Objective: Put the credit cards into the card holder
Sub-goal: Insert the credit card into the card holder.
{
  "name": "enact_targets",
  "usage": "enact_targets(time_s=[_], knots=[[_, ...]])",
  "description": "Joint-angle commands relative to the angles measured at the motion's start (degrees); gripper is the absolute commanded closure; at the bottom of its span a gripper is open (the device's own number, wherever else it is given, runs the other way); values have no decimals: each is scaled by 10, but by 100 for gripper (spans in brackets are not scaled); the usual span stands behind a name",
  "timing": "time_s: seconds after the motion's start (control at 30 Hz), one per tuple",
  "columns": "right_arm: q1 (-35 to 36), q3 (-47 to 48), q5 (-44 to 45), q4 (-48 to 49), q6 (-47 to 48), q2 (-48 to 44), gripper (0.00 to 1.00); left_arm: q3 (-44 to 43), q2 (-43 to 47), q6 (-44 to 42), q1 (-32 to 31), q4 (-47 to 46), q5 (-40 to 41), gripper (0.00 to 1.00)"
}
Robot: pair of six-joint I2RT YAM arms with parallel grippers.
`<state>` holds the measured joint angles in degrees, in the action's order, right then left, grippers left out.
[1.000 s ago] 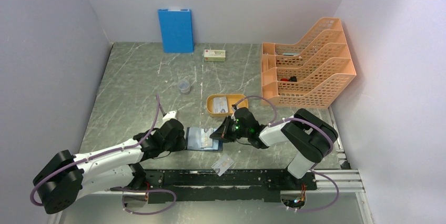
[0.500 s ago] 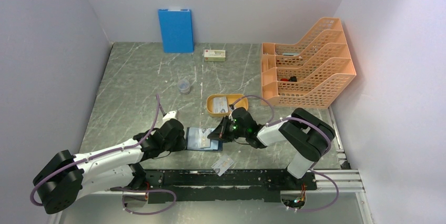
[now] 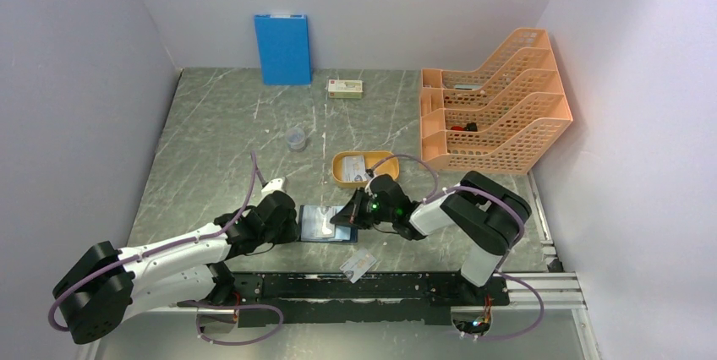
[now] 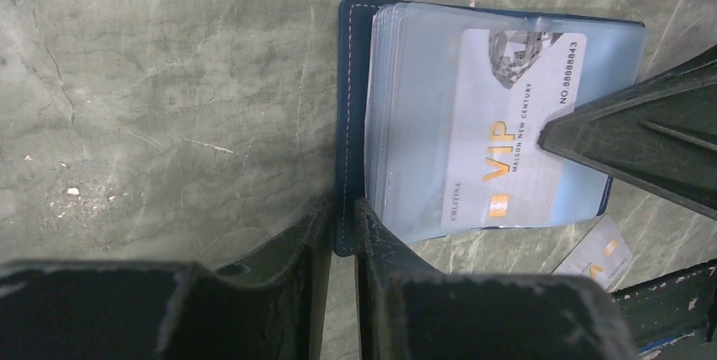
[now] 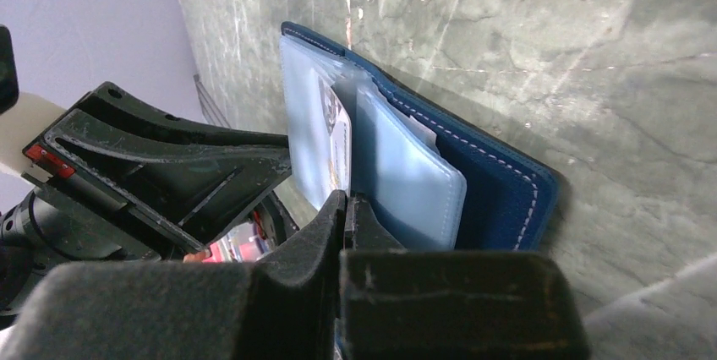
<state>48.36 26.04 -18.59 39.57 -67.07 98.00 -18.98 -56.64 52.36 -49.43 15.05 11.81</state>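
Seen from above, the navy card holder (image 3: 320,229) lies open on the marbled table (image 3: 220,132) at lower centre of the frame, with the left gripper (image 3: 296,225) at its left edge and the right gripper (image 3: 350,218) at its right. One credit card (image 3: 359,264) lies loose just below it, and another sits in the orange tray (image 3: 336,170) just above. In the left wrist view, the left gripper's jaws stand narrow, pinching the holder's navy cover near its lower left corner. A VIP card (image 4: 507,136) shows through the top clear sleeve, the right gripper's dark tip touching its right edge. In the right wrist view, the right gripper's fingers are pressed together, tip against that card's edge at the sleeve mouth. Whether they pinch the card cannot be told.
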Motion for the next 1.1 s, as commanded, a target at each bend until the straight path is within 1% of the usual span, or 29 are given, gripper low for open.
enact_targets(time_s=[0.0, 0.37, 0.4, 0.53, 0.6, 0.67, 0.8, 1.07], knots=[[19, 4, 4, -1, -6, 23, 100, 12, 2, 3, 0, 22, -20, 79], [35, 32, 10, -31, 11, 25, 100, 16, 7, 4, 0, 20, -22, 79], [36, 32, 12, -36, 14, 21, 98, 16, 8, 4, 0, 21, -21, 79], [37, 37, 12, -57, 20, 8, 72, 17, 13, 3, -1, 23, -21, 78], [37, 40, 12, -63, 20, 6, 65, 17, 13, 3, 0, 24, -20, 78], [37, 44, 10, -65, 21, 7, 60, 16, 13, 3, -1, 22, -21, 78], [40, 56, 6, -74, 23, 12, 59, 14, 13, 1, 0, 20, -21, 78], [56, 93, 4, -100, 31, 30, 60, 15, 13, 0, 0, 9, -28, 78]])
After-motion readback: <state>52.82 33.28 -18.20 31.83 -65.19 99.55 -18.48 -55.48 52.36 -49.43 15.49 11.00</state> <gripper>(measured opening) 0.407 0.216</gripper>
